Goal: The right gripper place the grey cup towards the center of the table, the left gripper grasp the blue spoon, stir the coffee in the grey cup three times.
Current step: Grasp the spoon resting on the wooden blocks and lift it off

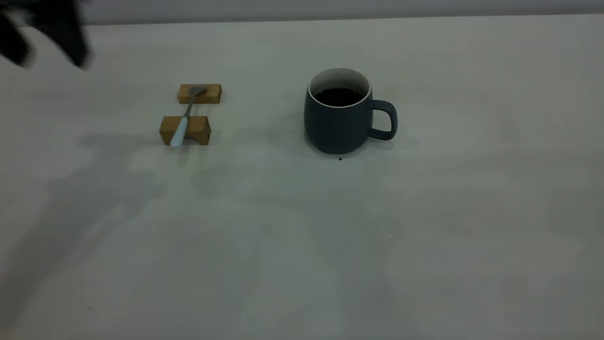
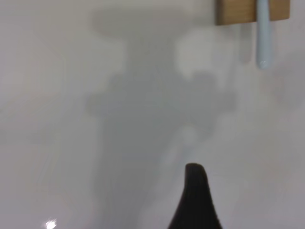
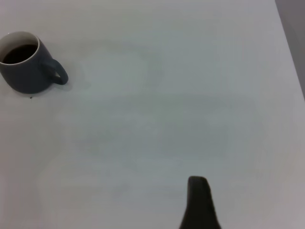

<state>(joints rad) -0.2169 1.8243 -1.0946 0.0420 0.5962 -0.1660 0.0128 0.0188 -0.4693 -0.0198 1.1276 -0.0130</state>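
Observation:
The grey cup (image 1: 337, 123) stands upright near the middle of the table (image 1: 424, 236), its handle toward the right side, with dark coffee (image 1: 338, 97) inside. The blue spoon (image 1: 187, 113) lies across two wooden blocks to the cup's left, pale handle toward the front. My left gripper (image 1: 45, 45) hovers at the far-left back corner, open and empty, well away from the spoon. In the left wrist view one black finger (image 2: 194, 191) shows, with the spoon's handle (image 2: 263, 38) far ahead. My right gripper (image 3: 215, 210) is open and empty, far from the cup (image 3: 24, 71).
Two wooden blocks (image 1: 199, 93) (image 1: 185, 130) carry the spoon. A tiny dark speck (image 1: 340, 158) lies just in front of the cup. The table's right edge (image 3: 290, 47) shows in the right wrist view. Bare table stretches across the front and right.

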